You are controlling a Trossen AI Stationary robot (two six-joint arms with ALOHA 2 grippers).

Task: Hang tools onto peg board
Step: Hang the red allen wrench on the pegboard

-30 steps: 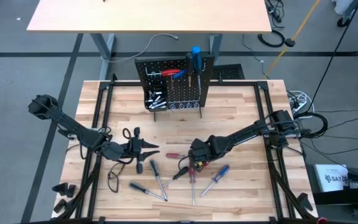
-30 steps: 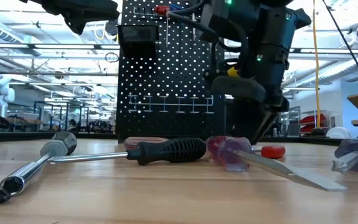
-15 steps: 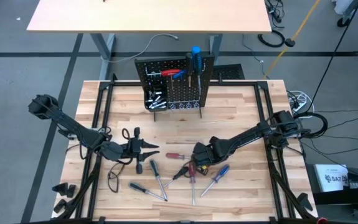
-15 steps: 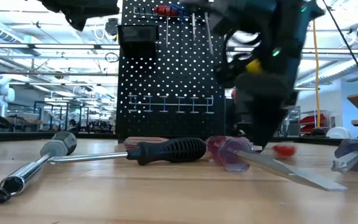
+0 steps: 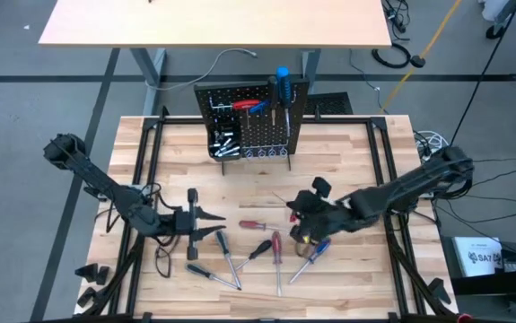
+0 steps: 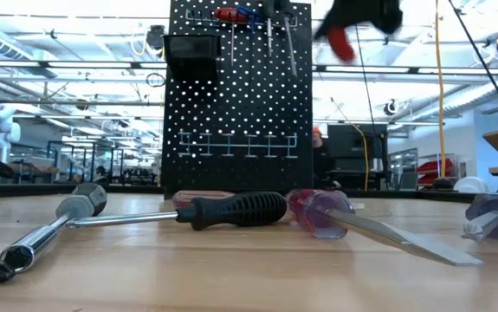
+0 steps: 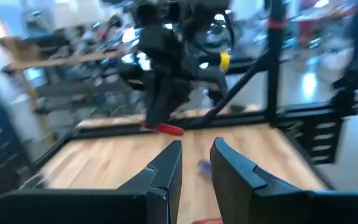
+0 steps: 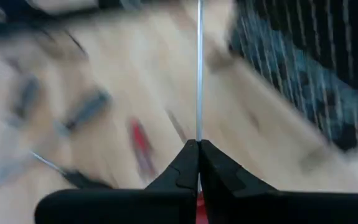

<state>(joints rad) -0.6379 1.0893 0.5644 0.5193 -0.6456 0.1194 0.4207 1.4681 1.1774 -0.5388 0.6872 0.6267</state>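
Inspector: Since the earlier frame, the right claw (image 5: 304, 212) has lifted clear of the pile, clamped on a red-handled screwdriver (image 7: 164, 129), its shaft (image 8: 198, 68) pointing toward the peg board (image 5: 250, 126)

Clerk: Progress?

Inspector: Early, by my judgement. Several tools (image 5: 256, 106) hang on the board already. Six loose tools (image 5: 240, 256) lie on the bench (image 5: 347, 161), well apart from the board

Clerk: Left arm?

Inspector: Left claw (image 5: 211, 227) is raised beside the pile, fingers (image 7: 166, 171) narrowly parted, nothing visibly between them
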